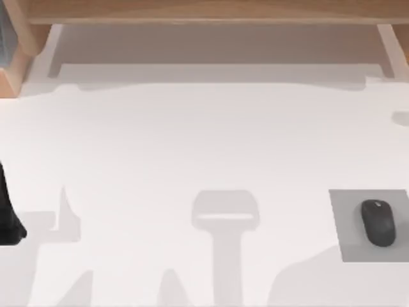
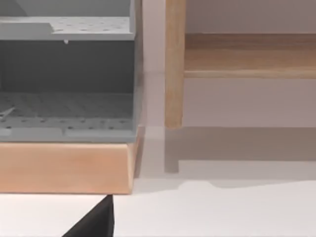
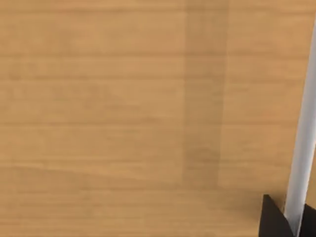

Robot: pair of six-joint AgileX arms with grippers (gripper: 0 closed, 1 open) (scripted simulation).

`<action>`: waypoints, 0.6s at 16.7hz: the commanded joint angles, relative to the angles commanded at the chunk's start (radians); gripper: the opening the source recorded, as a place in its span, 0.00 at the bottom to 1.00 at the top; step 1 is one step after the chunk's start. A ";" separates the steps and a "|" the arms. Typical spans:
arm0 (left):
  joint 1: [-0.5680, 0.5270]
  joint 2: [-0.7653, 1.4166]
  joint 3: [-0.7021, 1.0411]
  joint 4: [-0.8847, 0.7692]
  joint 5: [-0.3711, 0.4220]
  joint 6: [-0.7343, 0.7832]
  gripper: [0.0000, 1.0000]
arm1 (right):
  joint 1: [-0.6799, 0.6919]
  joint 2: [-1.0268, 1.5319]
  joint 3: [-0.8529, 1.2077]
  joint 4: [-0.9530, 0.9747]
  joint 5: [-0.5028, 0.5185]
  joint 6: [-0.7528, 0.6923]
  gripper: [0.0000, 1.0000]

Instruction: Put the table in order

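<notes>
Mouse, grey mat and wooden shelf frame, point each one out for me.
mouse [image 1: 378,222], top view, middle of its black back.
grey mat [image 1: 348,224], top view, bare part beside the mouse.
wooden shelf frame [image 1: 192,9], top view, its top board.

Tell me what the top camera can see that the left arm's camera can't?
The top view alone has the black mouse lying on the grey mat at the table's right side. The left wrist view alone has a grey perforated rack sitting on a wooden block. Both share the white table and the light wooden shelf frame, whose post shows in the left wrist view.
</notes>
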 joint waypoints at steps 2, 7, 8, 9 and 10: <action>0.000 0.000 0.000 0.000 0.000 0.000 1.00 | 0.000 0.000 0.000 0.000 0.000 0.000 0.00; 0.000 0.000 0.000 0.000 0.000 0.000 1.00 | 0.000 0.000 0.000 0.000 0.000 0.000 0.30; 0.000 0.000 0.000 0.000 0.000 0.000 1.00 | 0.000 0.000 0.000 0.000 0.000 0.000 0.38; 0.000 0.000 0.000 0.000 0.000 0.000 1.00 | 0.000 0.000 0.000 0.000 0.000 0.000 0.45; 0.000 0.000 0.000 0.000 0.000 0.000 1.00 | 0.000 0.000 0.000 0.000 0.000 0.000 0.53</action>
